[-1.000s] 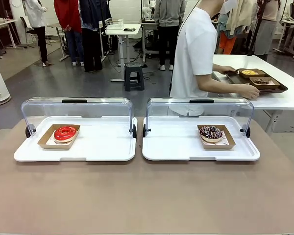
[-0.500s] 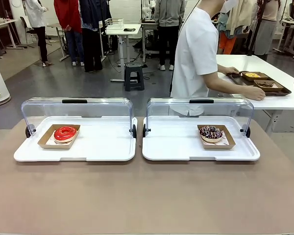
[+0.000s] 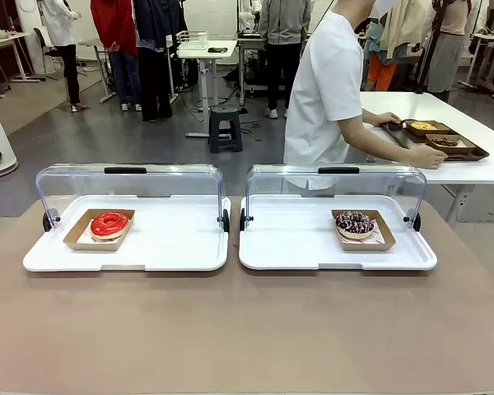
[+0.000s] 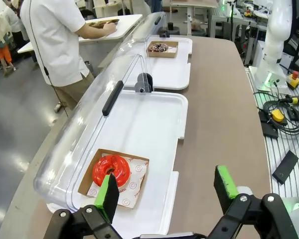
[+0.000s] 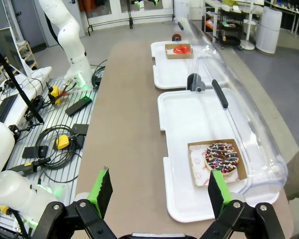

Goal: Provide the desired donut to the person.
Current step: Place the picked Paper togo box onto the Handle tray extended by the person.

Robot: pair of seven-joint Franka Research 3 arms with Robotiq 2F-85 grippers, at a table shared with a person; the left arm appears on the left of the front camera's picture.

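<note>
A red-glazed donut [image 3: 109,224] [image 4: 111,170] lies in a cardboard tray on the left white display tray [image 3: 173,247]. A chocolate donut with sprinkles [image 3: 354,223] [image 5: 221,157] lies in its own cardboard tray on the right white display tray [image 3: 296,247]. Both clear lids stand raised. The person [image 3: 325,90] in the white shirt is turned away at a side table, hands on a brown tray [image 3: 445,144]. My left gripper [image 4: 167,191] hangs open above the table near the red donut. My right gripper [image 5: 159,191] hangs open near the sprinkled donut.
The brown table [image 3: 247,329] stretches bare in front of both display trays. Cables and control boxes [image 5: 65,134] lie on the metal base beside the table. Other people stand far off at the back of the room.
The person has slid the brown tray farther right on the side table. Donuts, lids and grippers have not moved.
</note>
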